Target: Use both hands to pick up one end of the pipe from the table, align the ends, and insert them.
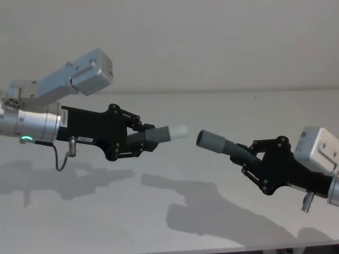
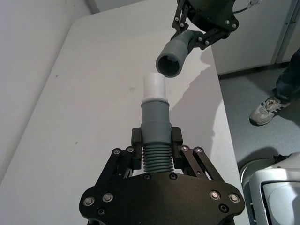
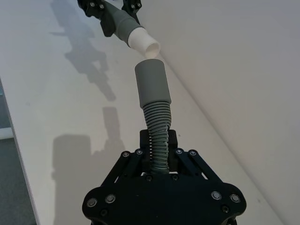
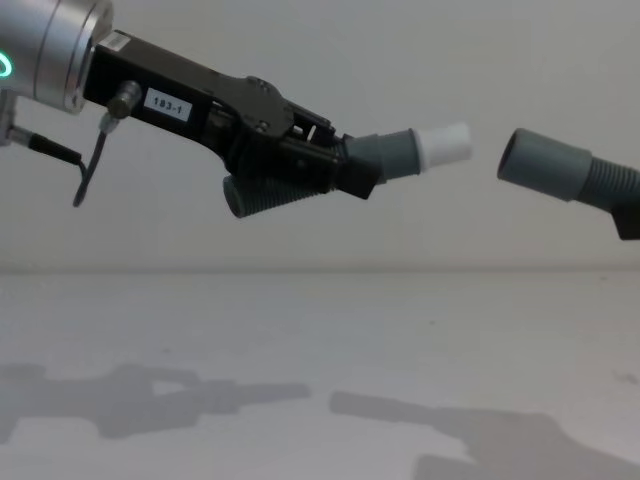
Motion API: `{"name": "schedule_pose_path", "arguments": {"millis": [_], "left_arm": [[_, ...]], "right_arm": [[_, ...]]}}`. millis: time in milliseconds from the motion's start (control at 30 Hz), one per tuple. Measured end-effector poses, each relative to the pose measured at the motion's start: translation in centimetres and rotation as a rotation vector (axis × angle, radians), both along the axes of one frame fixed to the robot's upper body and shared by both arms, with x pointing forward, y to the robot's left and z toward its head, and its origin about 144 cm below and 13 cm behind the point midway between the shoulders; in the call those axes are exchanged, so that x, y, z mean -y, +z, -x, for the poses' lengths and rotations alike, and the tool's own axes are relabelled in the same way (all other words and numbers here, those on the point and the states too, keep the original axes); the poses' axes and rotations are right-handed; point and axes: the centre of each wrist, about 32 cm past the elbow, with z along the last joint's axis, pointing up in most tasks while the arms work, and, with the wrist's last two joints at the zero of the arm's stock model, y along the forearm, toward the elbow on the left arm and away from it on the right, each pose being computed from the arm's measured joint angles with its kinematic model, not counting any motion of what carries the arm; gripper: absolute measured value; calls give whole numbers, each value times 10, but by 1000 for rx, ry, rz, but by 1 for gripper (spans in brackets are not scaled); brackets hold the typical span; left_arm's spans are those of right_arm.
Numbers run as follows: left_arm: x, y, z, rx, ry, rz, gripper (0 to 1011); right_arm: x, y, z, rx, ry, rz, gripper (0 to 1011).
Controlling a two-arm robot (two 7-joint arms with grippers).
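Nearest the chest camera is the left end effector (image 4: 335,160), a black angular linkage on a silver cylindrical arm with a green ring light and a white "183-1" label (image 4: 167,105), reaching in from the upper left. Its fingers are clamped on the ribbed middle of a short, bent dark grey corrugated hose piece (image 4: 300,175), whose smooth grey collar carries a narrow white plug tip (image 4: 443,145) pointing toward the robot's right and slightly upward. The hose's other end sticks out below the fingers as a ribbed stub.

The right end effector (image 1: 253,157), likewise black and angular, comes in from the lower right of the head view and is closed around the ribbed part of a second dark grey corrugated hose piece (image 1: 235,151). This piece ends in a wider smooth grey socket cuff (image 1: 211,141), its open mouth turned toward the white tip.

Both pieces are held in the air, well above the plain matte white tabletop (image 1: 159,211), which shows only the arms' shadows. The white tip and the socket cuff face each other with a small gap between them; they are near but not touching. In the left wrist view the socket's mouth (image 2: 168,63) sits just beyond the white tip (image 2: 153,88) and slightly off to one side, so the two axes are close to lined up but not quite.
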Motion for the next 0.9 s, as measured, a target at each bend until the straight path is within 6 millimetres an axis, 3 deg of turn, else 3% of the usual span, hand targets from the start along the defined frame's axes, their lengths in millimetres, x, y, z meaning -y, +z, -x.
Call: {"name": "schedule_pose_path", "arguments": {"millis": [900], "left_arm": [[0,3,-5,0,-29,-23,321]], "right_arm": [[-3,-1,-2,10,-17,4,174]]}}
